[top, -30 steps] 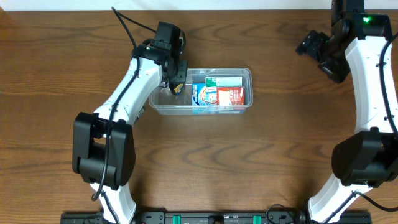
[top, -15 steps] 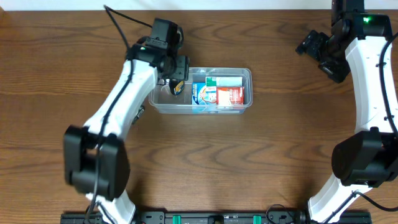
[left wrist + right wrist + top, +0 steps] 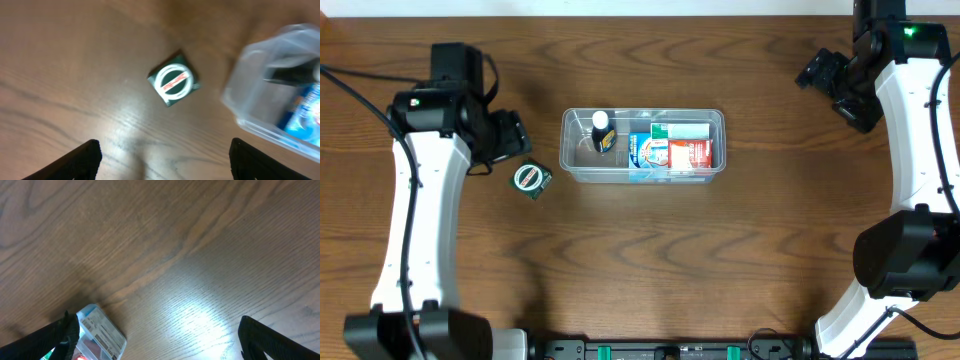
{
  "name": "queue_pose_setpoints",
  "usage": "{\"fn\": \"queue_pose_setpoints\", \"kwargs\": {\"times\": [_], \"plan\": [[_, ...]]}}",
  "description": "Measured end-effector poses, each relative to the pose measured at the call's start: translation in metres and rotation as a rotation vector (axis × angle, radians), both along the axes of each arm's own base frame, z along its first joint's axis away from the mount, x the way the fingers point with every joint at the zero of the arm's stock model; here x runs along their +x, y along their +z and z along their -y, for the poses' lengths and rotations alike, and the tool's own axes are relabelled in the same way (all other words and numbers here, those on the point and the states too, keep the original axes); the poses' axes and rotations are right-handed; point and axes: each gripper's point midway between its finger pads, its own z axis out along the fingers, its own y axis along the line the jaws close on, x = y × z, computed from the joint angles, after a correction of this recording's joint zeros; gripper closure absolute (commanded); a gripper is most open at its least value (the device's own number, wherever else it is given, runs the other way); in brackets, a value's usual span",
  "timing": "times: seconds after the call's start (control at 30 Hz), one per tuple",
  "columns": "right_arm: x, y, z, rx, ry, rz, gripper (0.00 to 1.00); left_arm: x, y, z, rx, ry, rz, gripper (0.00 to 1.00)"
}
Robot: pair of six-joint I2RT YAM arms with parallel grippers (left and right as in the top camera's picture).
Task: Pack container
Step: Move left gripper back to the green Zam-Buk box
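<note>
The container [image 3: 643, 112] sits on the worktop [image 3: 720, 260], its long side running left to right. In its left end is a small bottle [image 3: 601, 133] with a white cap, with bare floor around it. To the right of the bottle a blue box [image 3: 643, 152] stands against a red box [image 3: 691, 154], and a pale box [image 3: 682, 130] with a green end lies along the far wall behind them. These three fill the right half of the container.

Just left of the container's near left corner, apart from it, a small dark box [image 3: 531, 179] lies on the worktop, turned corner-on, with a white ring and a red band on its top.

The left hand [image 3: 165, 146] hovers further left of the container, over the dark box. Its fingers [image 3: 82, 157] are spread wide with nothing between them. The wrist view is blurred.

The right hand [image 3: 825, 72] is well to the right of the container and beyond its far side, held above bare worktop. Its fingers [image 3: 62, 332] are also spread wide and hold nothing. Its wrist view catches only a corner of the container.
</note>
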Motion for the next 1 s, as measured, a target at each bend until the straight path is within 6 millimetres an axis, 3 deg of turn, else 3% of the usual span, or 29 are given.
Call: {"fn": "queue_pose_setpoints", "kwargs": {"times": [0.17, 0.37, 0.63, 1.0], "plan": [[0.000, 0.000, 0.000, 0.000, 0.000, 0.000, 0.01, -0.010, -0.057, -0.007, -0.013, -0.040, -0.166, 0.06], [0.000, 0.000, 0.000, 0.000, 0.000, 0.000, 0.01, -0.011, -0.103, -0.004, -0.063, -0.272, -0.301, 0.11], [0.000, 0.000, 0.000, 0.000, 0.000, 0.000, 0.01, 0.025, -0.126, -0.004, -0.018, -0.610, -0.209, 0.09], [0.000, 0.000, 0.000, 0.000, 0.000, 0.000, 0.01, 0.017, -0.162, -0.002, -0.051, -0.807, -0.303, 0.07]]}}
